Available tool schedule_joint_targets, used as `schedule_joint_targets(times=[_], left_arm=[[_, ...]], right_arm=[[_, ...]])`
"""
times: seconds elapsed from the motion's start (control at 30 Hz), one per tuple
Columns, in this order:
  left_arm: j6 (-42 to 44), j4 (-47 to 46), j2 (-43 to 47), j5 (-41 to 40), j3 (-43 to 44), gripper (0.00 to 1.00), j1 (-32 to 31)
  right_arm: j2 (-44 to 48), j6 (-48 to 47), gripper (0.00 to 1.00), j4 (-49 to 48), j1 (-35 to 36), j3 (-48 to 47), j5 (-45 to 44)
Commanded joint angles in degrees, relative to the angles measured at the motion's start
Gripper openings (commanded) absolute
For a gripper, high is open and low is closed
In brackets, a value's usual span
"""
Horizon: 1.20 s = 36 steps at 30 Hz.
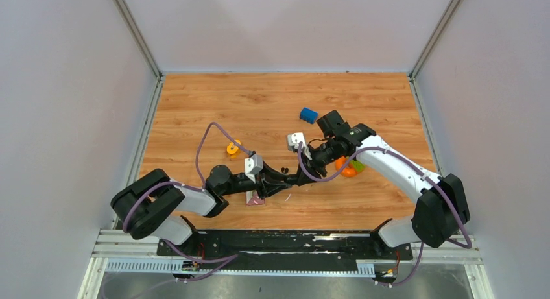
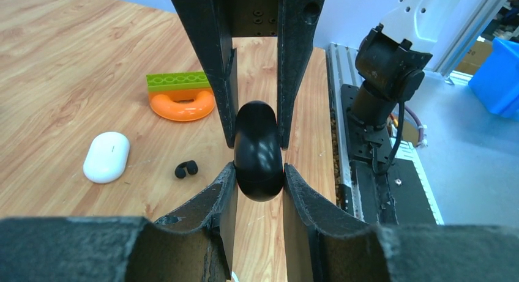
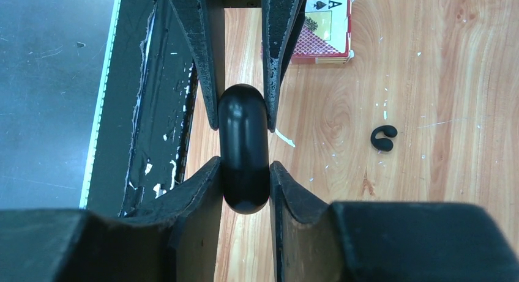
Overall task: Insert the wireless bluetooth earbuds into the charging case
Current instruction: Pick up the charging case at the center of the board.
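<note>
Left arm reaches in low from 7 o'clock and right arm from 4 o'clock. Left hand (image 1: 290,179) and right hand (image 1: 305,171) meet tip to tip at mid-surface (image 1: 259,98).

Both hands are clamped on one glossy black capsule (image 2: 258,150), fingers gripping it from opposite ends.

Charging case (image 2: 106,156): the black capsule. White object: lying flat on the surface, at 8 o'clock of the capsule in the left wrist view, apart from both hands.

Earbuds (image 3: 384,137): small black curled shape on the surface, at 3 o'clock of the capsule in the right wrist view. Cannot tell whether it is one piece or two.

Orange ring (image 2: 181,104) sits at 1 o'clock of the white object.
</note>
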<state>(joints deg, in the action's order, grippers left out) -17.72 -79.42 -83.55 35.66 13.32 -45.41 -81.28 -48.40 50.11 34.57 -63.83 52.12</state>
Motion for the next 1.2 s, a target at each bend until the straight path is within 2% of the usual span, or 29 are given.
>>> schedule_joint_targets(times=[0.0, 0.07, 0.13, 0.43, 0.67, 0.9, 1.17], left_arm=[[2.6, 1.2, 1.7, -4.0, 0.5, 0.32, -0.3], [2.5, 1.2, 1.6, -4.4, 0.5, 0.38, -0.4], [2.5, 1.2, 1.5, -4.4, 0.7, 0.39, -0.7], [3.5, 1.6, 0.5, -4.1, 1.5, 0.43, -2.4], [2.9, 0.9, -0.1, -3.5, 1.9, 0.43, -2.5], [1.7, -0.3, -1.7, -2.8, 2.4, 0.36, -2.6], [1.5, -1.2, -1.9, -2.3, 2.3, 0.16, -2.6]], right_arm=[[0.9, -0.5, 0.16, -0.1, -0.1, -2.0, 2.3], [2.0, 1.1, 0.14, -2.6, -0.1, -1.3, 1.5], [2.8, 2.0, 0.14, -3.8, 0.0, -0.7, 1.2], [1.8, 2.6, 0.14, -3.9, 0.0, -0.9, 2.0], [1.7, 2.9, 0.14, -4.1, 0.0, -0.9, 2.0], [1.5, 2.9, 0.14, -4.5, 0.6, -0.6, 1.5], [1.3, 2.7, 0.17, -4.7, 0.7, -0.2, 0.9]])
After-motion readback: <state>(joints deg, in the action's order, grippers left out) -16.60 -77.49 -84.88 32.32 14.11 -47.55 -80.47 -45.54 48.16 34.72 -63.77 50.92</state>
